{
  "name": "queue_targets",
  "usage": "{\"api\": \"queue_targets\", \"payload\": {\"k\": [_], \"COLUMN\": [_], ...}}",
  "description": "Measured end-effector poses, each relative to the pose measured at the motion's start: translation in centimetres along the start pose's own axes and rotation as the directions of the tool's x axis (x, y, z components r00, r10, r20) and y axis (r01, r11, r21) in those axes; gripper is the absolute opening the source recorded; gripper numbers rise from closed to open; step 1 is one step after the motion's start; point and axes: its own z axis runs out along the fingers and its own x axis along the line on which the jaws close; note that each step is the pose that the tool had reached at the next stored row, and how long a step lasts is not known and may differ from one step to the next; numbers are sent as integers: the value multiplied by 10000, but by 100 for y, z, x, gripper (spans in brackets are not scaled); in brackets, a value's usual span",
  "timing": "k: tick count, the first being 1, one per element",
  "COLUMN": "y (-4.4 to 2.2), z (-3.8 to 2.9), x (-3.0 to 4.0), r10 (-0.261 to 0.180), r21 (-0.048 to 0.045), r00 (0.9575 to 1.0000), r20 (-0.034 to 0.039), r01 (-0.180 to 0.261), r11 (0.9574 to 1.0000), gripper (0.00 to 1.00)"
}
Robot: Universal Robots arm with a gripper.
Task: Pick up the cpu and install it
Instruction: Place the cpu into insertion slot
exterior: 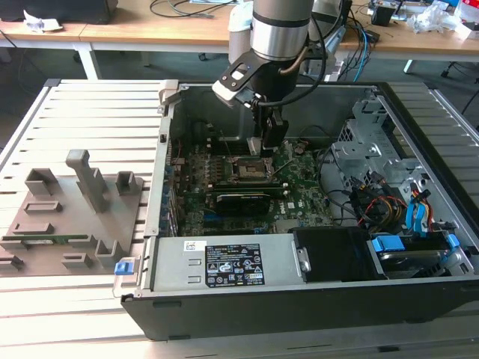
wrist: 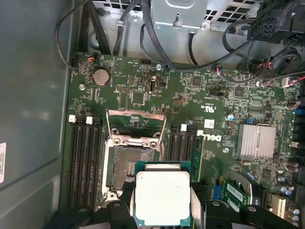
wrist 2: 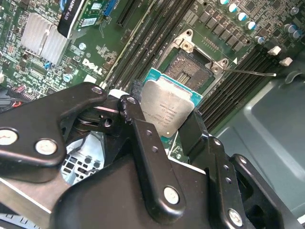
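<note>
The cpu [wrist: 163, 198] is held off the board, silver top up. It is gripped by two opposite edges between the fingers [wrist 2: 129, 106] of the gripper [wrist 2: 164, 114], which are closed narrow on it. In the first wrist view the chip is seen level, in the second at a slant. It hangs just beside the open socket [wrist: 127, 164], overlapping the socket's near edge, and is not yet seated.

The socket's load plate [wrist: 136, 125] is flipped up and the thin lever [wrist 2: 248, 72] is swung out. The pin field looks exposed and unobstructed. Memory slots [wrist: 85, 162] flank the socket on both sides. A finned heatsink [wrist: 257, 140] sits well apart on the motherboard [wrist: 214, 95].

In the exterior view the gripper [exterior: 268, 140] is placed at upper centre of the frame, inside the open computer case [exterior: 299, 299] and just above the socket [exterior: 247, 168]. The grey fixture blocks [exterior: 75, 202] are left on the worktop [exterior: 97, 112] at the exterior view's left, well clear.

Judged step: alignment over the socket for placement. Done well, the chip is centred square to the socket frame before any descent and kept flat. It is brought straight down with no sideways slide, since the pins are likely bent by any drag. The corner and notch marks are too small to tell, so orientation cannot be confirmed here. The grip is best kept light and let go only once the chip sits flush in the frame.
</note>
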Motion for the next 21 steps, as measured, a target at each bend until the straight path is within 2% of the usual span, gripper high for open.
{"api": "queue_targets", "payload": {"k": [13, 16, 17, 18, 21], "y": [1, 1, -6, -14, -20], "z": [111, 145, 158, 164, 234], "x": [7, 37, 70, 87, 95], "r10": [1, 0, 2, 1, 2], "r21": [0, 0, -4, -14, -14], "r00": [10000, 10000, 10000, 9999, 9999], "r20": [1, 0, -29, -152, -166], "r01": [-1, 0, -2, -1, -2], "r11": [10000, 10000, 10000, 10000, 10000], "gripper": [55, 55, 55, 55, 55]}}
